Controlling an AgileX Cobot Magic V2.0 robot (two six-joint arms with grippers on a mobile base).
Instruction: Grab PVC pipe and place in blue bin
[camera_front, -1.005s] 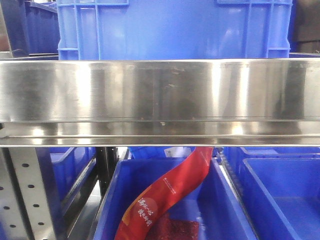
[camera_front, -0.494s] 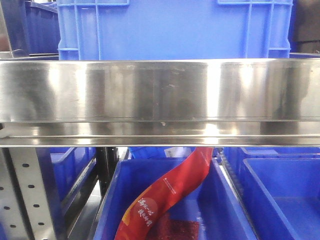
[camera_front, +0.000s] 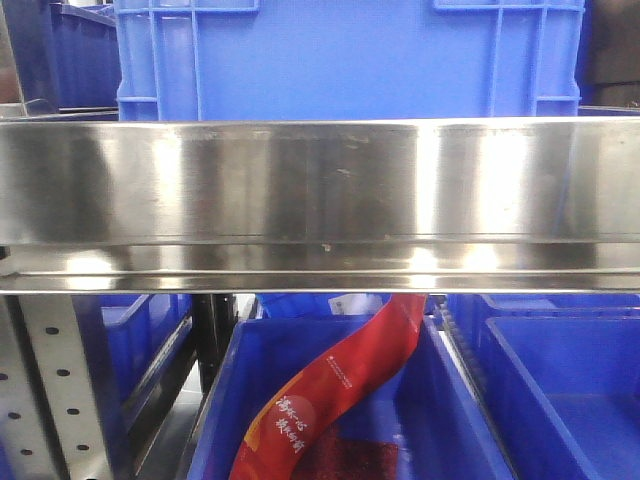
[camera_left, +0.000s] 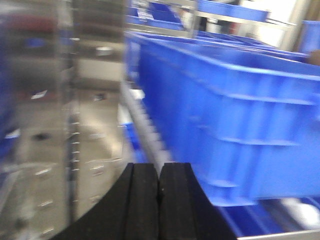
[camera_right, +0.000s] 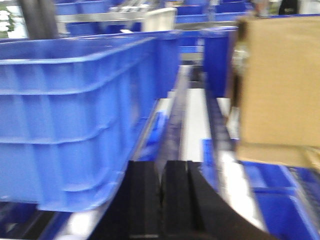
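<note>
**A:** PVC pipe, where is it? We need a location.

**B:** We can't place it. None of the three views shows a white clamp piece, so we log it as out of sight.

**A:** Fine. Blue bin?

**B:** Several. In the front view a big blue crate (camera_front: 345, 60) sits on top of a steel shelf beam (camera_front: 320, 205) that runs across the whole frame. Below the beam we see a lower blue bin (camera_front: 440, 420) with a red printed bag (camera_front: 335, 395) leaning in it, plus another blue bin (camera_front: 565, 390) just to its right. We can't tell which one is the target.

**A:** Left gripper?

**B:** Left gripper (camera_left: 159, 192) has its black pads pressed together, nothing between them. It hangs beside a long blue crate (camera_left: 235, 120) that fills the right side of that view; blurred metal racking (camera_left: 75, 125) is on the left. View is smeared.

**A:** Right gripper?

**B:** Right gripper (camera_right: 161, 200), same: pads touching, only a thin seam between them, holding nothing. A blue crate (camera_right: 75, 115) is on its left, a brown cardboard box (camera_right: 280, 85) on its right, and a pale shelf lane (camera_right: 195, 125) runs between them. Also blurred.
</note>
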